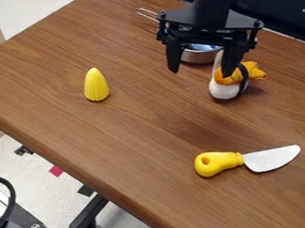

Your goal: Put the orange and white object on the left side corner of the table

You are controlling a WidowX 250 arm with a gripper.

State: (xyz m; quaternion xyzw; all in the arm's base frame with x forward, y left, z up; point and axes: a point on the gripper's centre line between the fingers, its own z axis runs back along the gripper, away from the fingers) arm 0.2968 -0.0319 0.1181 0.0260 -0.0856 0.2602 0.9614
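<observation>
From the top edge of the view, the black arm (212, 3) is hung over the far part of the table (141, 125), with the gripper (200, 73) pointed downward. Its fingers (174, 57) are spread apart, and nothing is gripped. The orange and white object (224, 91), banded in black, is partly covered by one finger; whether it is touched cannot be told. A metal pan (199, 56) is partly hidden behind the gripper. On the wood-grained surface, a yellow corn cob (96, 86) is stood toward the left edge, and a yellow-handled knife (218, 163) is laid nearer the front edge. Below, the pale floor (125, 226) is dotted with red and black patches (56, 171).
</observation>
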